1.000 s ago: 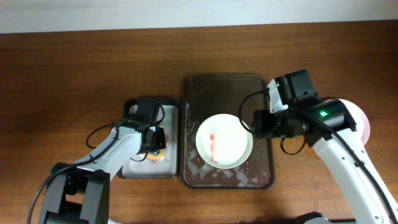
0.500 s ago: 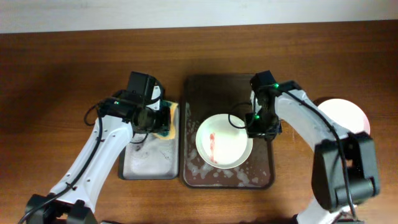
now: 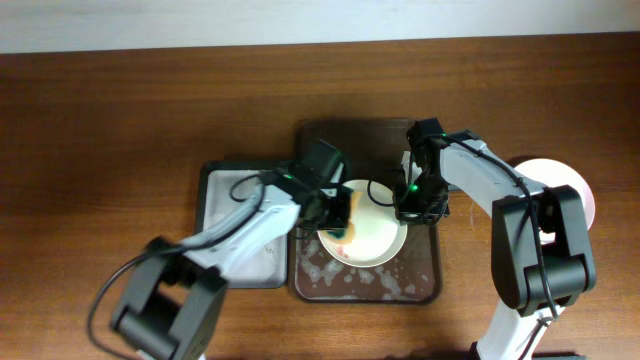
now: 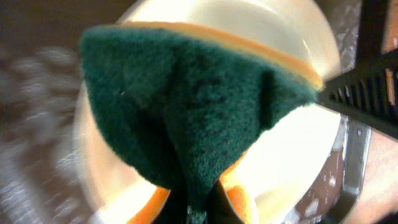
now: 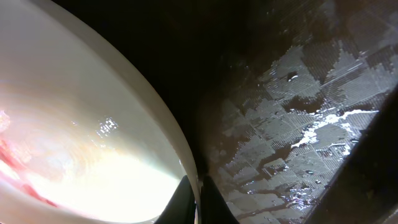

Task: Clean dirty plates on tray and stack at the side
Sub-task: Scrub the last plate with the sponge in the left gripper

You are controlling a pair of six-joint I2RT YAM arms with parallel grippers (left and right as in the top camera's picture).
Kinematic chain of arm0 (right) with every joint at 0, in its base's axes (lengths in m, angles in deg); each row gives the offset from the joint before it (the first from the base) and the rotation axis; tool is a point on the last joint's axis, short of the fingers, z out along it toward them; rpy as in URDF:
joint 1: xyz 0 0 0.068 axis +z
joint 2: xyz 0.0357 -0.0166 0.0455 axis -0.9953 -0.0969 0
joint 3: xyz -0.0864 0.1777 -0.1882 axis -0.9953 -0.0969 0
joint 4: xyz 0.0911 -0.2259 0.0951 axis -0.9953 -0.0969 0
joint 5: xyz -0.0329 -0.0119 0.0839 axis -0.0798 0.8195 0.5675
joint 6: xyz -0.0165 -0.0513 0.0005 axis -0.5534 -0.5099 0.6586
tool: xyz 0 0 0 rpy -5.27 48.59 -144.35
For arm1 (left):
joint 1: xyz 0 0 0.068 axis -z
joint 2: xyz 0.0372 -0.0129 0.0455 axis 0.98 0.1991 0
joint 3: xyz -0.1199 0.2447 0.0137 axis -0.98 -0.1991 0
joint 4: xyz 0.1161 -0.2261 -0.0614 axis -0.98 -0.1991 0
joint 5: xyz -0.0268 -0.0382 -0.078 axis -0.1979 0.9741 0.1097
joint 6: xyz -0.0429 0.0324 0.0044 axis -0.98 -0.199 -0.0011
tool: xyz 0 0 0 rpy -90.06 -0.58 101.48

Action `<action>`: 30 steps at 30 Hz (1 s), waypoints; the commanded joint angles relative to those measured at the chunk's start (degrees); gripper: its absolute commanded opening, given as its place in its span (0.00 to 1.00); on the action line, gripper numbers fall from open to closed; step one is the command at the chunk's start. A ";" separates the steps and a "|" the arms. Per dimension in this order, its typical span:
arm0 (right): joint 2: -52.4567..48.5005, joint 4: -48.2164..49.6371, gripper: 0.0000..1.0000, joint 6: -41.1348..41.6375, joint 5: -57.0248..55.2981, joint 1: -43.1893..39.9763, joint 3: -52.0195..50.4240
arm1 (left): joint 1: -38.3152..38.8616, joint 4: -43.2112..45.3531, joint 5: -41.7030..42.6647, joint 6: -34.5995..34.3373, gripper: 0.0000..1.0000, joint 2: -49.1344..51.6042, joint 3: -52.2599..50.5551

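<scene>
A white plate (image 3: 380, 240) lies on the dark brown tray (image 3: 350, 150), with a red smear (image 5: 18, 163) showing in the right wrist view. My left gripper (image 3: 338, 212) is shut on a green-and-yellow sponge (image 4: 193, 106), which rests on the left part of the plate (image 4: 280, 155). At the plate's right rim, my right gripper (image 5: 199, 200) is shut, pinching the rim of the plate (image 5: 81, 124) between its fingers. A second plate (image 3: 575, 190) sits on the table at the far right, partly hidden by the right arm.
A smaller black-rimmed sponge tray (image 3: 225, 190) with a white bottom stands left of the brown tray, crossed by the left arm. The brown tray's floor (image 5: 298, 124) is wet with foam and puddles. Bare wooden table surrounds both trays.
The left arm carried the sponge from the sponge tray rightward onto the plate. The right gripper closed on the plate's right rim.
</scene>
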 commanded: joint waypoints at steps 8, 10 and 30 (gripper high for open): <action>-0.98 -0.04 0.04 0.63 -1.22 0.07 -0.87 | 1.05 3.65 -1.66 -7.80 0.00 14.21 0.57; -0.98 -0.61 0.04 0.63 -1.25 0.07 -0.87 | -0.13 -2.54 -9.53 -7.76 0.00 13.99 1.36; -0.98 0.00 0.04 1.03 -1.42 0.07 -0.87 | 1.57 3.63 14.93 -4.02 0.01 20.24 13.97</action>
